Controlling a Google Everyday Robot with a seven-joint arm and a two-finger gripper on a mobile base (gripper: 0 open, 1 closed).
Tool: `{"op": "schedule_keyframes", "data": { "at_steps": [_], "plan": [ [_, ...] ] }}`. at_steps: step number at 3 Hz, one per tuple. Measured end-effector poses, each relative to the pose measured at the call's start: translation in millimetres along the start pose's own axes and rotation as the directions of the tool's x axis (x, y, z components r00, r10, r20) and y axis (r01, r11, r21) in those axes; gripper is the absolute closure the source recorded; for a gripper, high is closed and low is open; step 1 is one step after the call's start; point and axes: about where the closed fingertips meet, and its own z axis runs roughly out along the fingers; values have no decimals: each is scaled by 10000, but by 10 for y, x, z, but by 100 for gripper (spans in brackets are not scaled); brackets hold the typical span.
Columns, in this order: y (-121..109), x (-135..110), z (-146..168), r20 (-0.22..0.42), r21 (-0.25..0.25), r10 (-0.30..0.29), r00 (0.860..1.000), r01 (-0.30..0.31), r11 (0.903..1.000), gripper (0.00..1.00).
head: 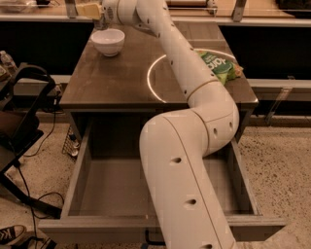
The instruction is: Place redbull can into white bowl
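Gripper [90,10] sits at the top left edge of the view, tan pad-like part pointing left; spread or clamped, we cannot tell. It hangs above the table's far left corner, just over and slightly behind the white bowl [108,42], and we see no contact between them.

We cannot pick out the redbull can with any confidence. We see nothing clearly can-shaped on the tabletop or in the bowl, and the area under the gripper is too unclear to call.

The white bowl stands upright on the dark wooden table [112,85], near its far left corner, and what we can see of its inside looks plain white.

From the wrist, the white arm [177,53] runs diagonally right and toward the camera across the tabletop. It bends at a fat elbow [214,109] over the front right edge, then a thick link [182,194] drops to the bottom of the view, in front of the drawer.

A thin white ring [148,80] is marked on the table centre, partly covered by the arm. A green snack bag [222,65] lies on the right side of the table, just beside the arm and well apart from the bowl.

Below the tabletop the drawer [102,187] is pulled open, its grey floor showing.

A black chair frame [26,104] is at the left, with cables and a shoe [9,234] on the speckled floor
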Motion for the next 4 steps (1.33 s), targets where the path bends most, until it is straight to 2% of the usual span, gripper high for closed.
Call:
{"op": "schedule_keyframes", "data": {
  "at_steps": [1,2,3,4],
  "plan": [
    [-30,137,124,145,-92,66,9999,-64,9999,100],
    [-123,299,195,551,-125,24,9985,-17,9999,100],
    [-218,430,199,367,92,-873,9955,870,9962,100],
    [-218,430,199,367,92,-873,9955,870,9962,100]
  ]
}}
